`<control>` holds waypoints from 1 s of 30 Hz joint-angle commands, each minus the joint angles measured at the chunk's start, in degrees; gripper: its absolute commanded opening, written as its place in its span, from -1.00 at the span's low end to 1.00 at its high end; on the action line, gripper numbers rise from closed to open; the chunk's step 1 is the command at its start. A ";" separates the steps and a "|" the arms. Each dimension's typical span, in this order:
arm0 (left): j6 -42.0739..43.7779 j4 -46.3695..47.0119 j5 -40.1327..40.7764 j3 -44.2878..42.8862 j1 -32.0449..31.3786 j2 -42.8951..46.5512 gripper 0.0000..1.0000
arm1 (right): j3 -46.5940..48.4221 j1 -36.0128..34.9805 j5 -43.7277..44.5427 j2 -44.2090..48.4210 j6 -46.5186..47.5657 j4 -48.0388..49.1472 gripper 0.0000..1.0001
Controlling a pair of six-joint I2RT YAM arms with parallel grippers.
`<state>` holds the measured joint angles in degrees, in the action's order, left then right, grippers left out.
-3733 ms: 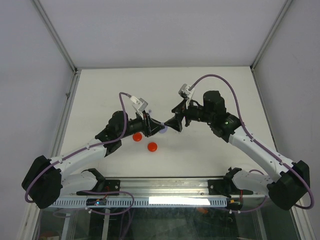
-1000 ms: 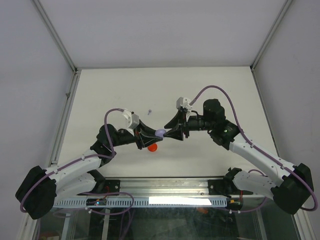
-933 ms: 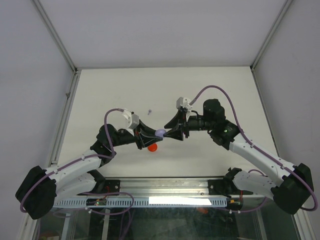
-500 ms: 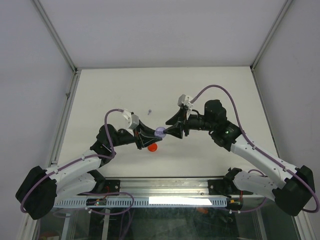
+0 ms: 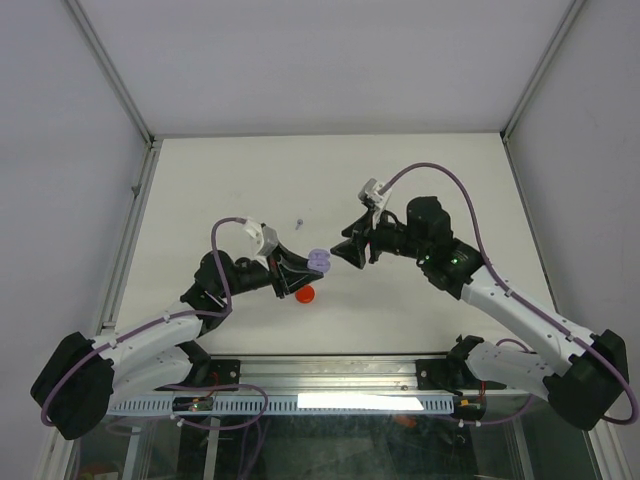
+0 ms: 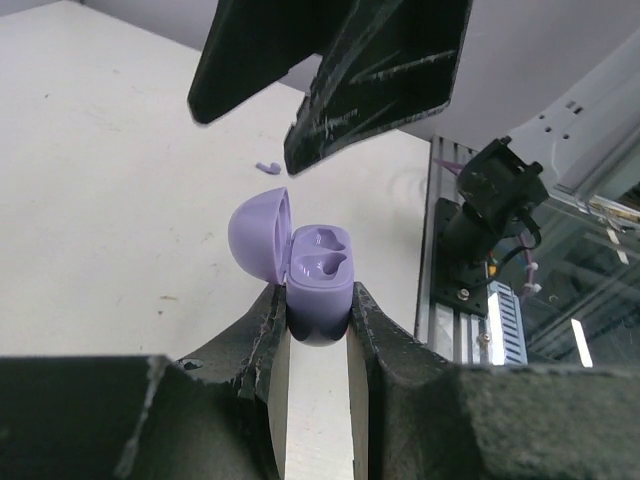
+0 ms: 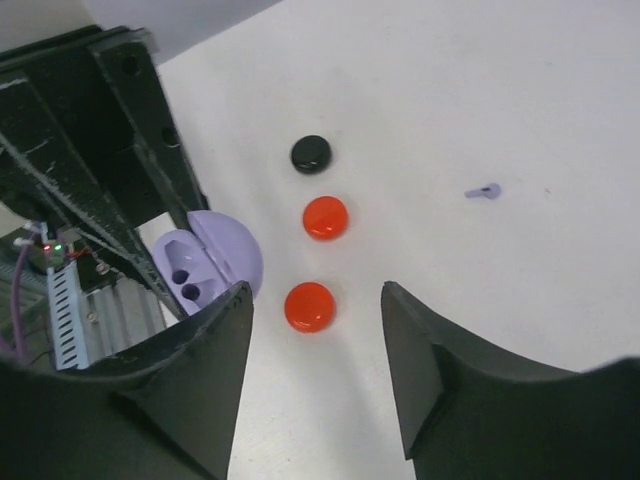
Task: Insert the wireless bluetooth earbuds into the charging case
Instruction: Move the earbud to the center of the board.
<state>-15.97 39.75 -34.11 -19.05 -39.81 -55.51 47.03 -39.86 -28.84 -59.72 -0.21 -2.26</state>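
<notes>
The charging case (image 6: 320, 287) is smooth lavender plastic, the discs (image 7: 325, 217) glossy, the table (image 5: 230, 170) matt white.

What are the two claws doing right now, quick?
Left gripper: closed on the open lavender charging case.
Right gripper: open, holding nothing.

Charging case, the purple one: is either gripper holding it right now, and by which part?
Yes. The left gripper clamps the charging case by the two sides of its lower body, lid open. The right gripper holds nothing.
</notes>
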 commanded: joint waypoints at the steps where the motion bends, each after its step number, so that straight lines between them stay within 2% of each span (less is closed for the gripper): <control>1: -4.97 3.63 9.76 2.37 -0.58 -0.16 -1.00 | 5.30 1.23 13.89 0.10 -3.09 -7.43 0.21; 6: -9.84 4.28 20.84 5.36 -0.48 -1.98 -1.00 | 6.49 4.02 25.74 -1.19 -7.73 -17.86 0.29; 11: -13.09 -1.79 29.62 5.35 1.06 -2.24 -1.00 | 4.58 4.86 31.58 -3.65 -10.30 -20.05 0.29; 14: -15.72 -4.13 29.87 5.43 4.56 -2.24 -1.00 | 4.46 4.85 34.13 -7.43 -11.78 -18.14 0.29; 17: -17.61 -5.99 28.77 5.83 8.30 -1.51 -1.00 | 5.77 4.71 33.04 -12.64 -13.24 -15.25 0.29; 22: -20.91 -8.46 29.25 7.18 13.19 0.79 -1.00 | 6.57 3.02 32.77 -21.40 -16.01 -5.22 0.28; 30: -24.02 -13.40 31.60 7.79 15.82 5.01 -1.00 | 14.80 -2.09 34.41 -38.78 -17.34 4.12 0.22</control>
<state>-37.39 27.44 -4.38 -11.31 -24.62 -53.21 55.53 -39.51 3.88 -93.43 -16.14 -7.55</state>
